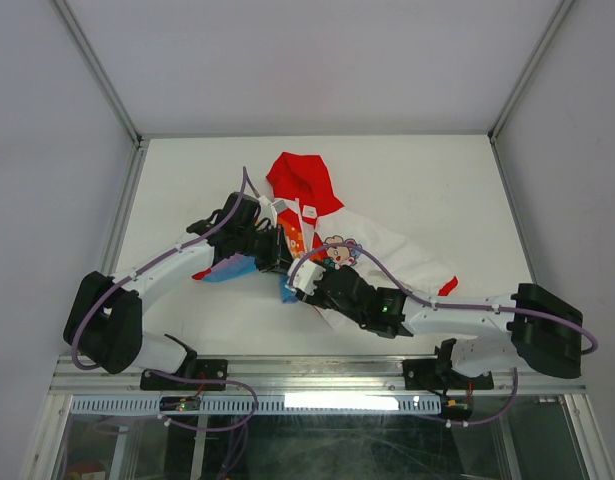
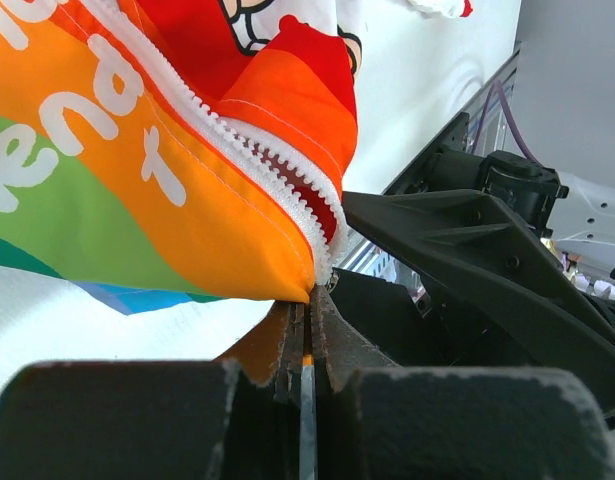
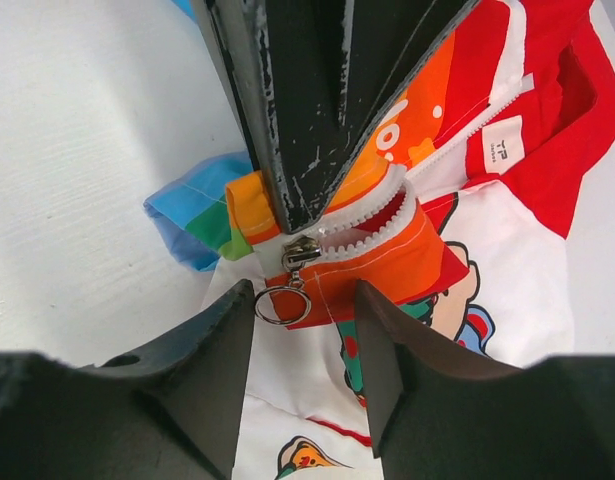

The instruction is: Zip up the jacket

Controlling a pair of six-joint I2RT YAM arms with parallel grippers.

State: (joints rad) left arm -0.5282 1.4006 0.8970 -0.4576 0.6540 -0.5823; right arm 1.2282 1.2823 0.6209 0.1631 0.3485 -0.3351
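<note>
The jacket (image 1: 387, 250) lies crumpled mid-table, with its red hood (image 1: 302, 185) toward the back and a white sleeve to the right. My left gripper (image 1: 275, 250) is shut on the jacket's orange hem at the bottom end of the white zipper (image 2: 277, 170); the cloth is pinched between the jaws (image 2: 309, 298). In the right wrist view the left fingers (image 3: 307, 110) come down onto the hem just above the metal slider (image 3: 300, 252). My right gripper (image 3: 302, 295) is open, with the slider's ring pull (image 3: 280, 303) just ahead of its left fingertip and touched by neither finger.
The white table (image 1: 187, 180) is walled by white panels and metal frame posts. A blue part of the rainbow panel (image 3: 192, 225) bunches left of the slider. The right arm (image 2: 487, 240) fills the right side of the left wrist view.
</note>
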